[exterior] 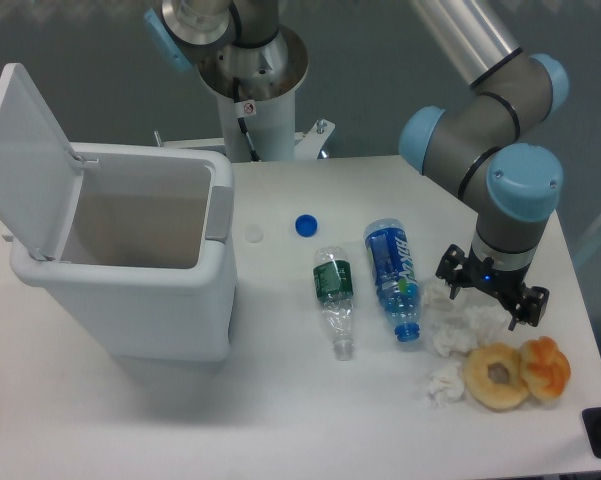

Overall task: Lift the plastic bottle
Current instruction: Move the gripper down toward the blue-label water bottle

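Observation:
The plastic bottle (pixel 393 275) with a blue wrap label, white lettering and a blue cap lies on its side on the white table, cap toward the front. My gripper (pixel 490 297) hangs to the right of it, over crumpled white tissue (pixel 462 325), with its fingers spread apart and nothing between them. A gap of table separates it from the bottle.
A slimmer clear bottle with a dark green label (pixel 334 297) lies left of the blue one. A loose blue cap (pixel 305 225) and a white cap (pixel 253 234) lie behind. An open white bin (pixel 140 270) stands left. A bagel (pixel 497 376) and orange piece (pixel 547 366) lie front right.

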You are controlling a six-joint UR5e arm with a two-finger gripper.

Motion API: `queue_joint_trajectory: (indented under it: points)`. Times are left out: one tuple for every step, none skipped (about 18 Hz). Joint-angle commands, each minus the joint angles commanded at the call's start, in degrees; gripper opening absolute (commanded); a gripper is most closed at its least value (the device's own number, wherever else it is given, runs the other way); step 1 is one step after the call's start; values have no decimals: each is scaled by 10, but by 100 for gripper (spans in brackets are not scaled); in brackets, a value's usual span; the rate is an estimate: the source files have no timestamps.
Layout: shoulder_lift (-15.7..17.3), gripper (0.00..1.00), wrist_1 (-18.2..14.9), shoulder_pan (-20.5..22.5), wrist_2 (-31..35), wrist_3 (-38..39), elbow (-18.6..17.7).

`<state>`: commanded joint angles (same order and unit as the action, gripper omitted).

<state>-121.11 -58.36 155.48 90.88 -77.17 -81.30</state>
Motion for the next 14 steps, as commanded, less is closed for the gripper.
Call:
queue_joint_trajectory:
  points:
    - [-2,100,0,-1,1,1,0]
    - [-3,100,0,-1,1,3,1]
    - [-3,100,0,-2,1,6,1]
    - [-3,100,0,-3,1,9,0]
    - [-2,100,1,-6,2,24,-3]
    - [2,100,1,-7,2,56,-7]
    - [3,100,1,-12,1,100,-11]
    - [6,100,2,-19,-1,138,-17]
    - [5,100,2,-24,-2,166,-23]
    - [3,100,5,-25,-3,175,-25]
    - [0,100,13,-29,-3,178,-25]
    - [-1,100,19,-33,-4,185,-26]
    - [-2,100,19,-36,-4,202,-31]
    - [-2,100,20,-38,-4,219,-33]
